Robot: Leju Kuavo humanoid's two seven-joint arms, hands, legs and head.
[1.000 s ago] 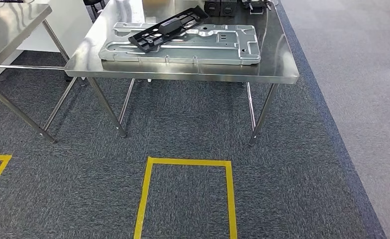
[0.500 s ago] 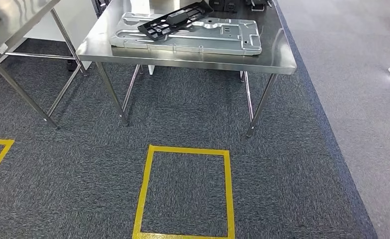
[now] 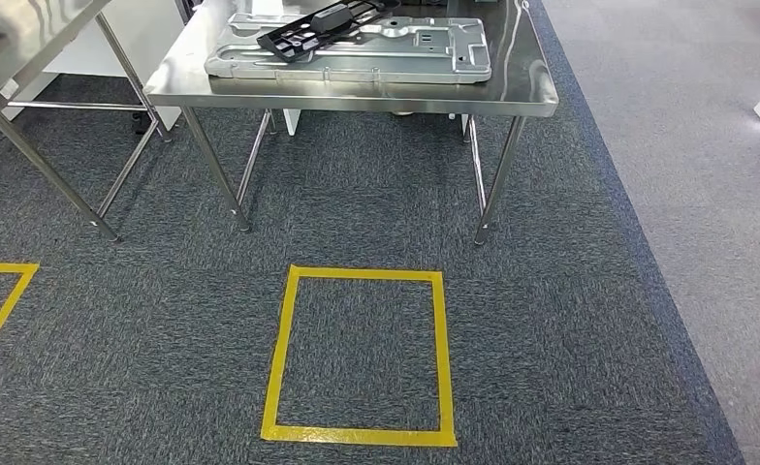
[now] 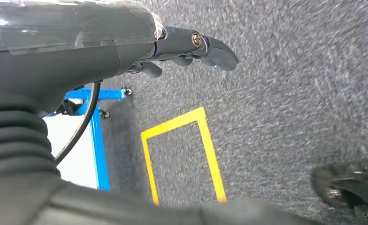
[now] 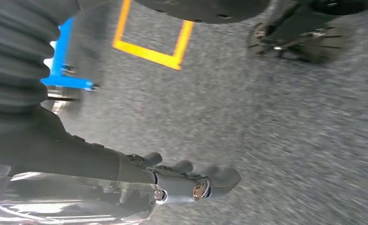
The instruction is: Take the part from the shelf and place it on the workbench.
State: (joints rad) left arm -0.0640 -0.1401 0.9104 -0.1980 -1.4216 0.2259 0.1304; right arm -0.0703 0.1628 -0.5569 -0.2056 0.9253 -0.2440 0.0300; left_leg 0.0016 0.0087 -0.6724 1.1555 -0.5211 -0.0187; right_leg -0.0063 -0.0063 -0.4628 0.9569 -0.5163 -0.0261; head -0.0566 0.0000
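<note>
Black slotted plastic part [image 3: 310, 27] atop grey stamped metal plate [image 3: 349, 48] near steel tabletop [image 3: 522, 82] front edge; yellow tape square [image 3: 359, 355] on carpet before it. Left hand [image 4: 191, 49], right hand [image 5: 187, 183] hanging, fingers loosely apart, holding nothing.

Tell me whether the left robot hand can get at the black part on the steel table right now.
Probably not. The left robot hand hangs over carpet holding nothing, while the black part lies on a metal plate on the steel table, beyond the yellow floor square.

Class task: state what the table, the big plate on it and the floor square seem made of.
Table: likely stainless steel, mirror-like reflections. Plate: stamped metal, matte grey, pressed ribs. Floor square: probably yellow adhesive tape, flat on speckled carpet.
</note>
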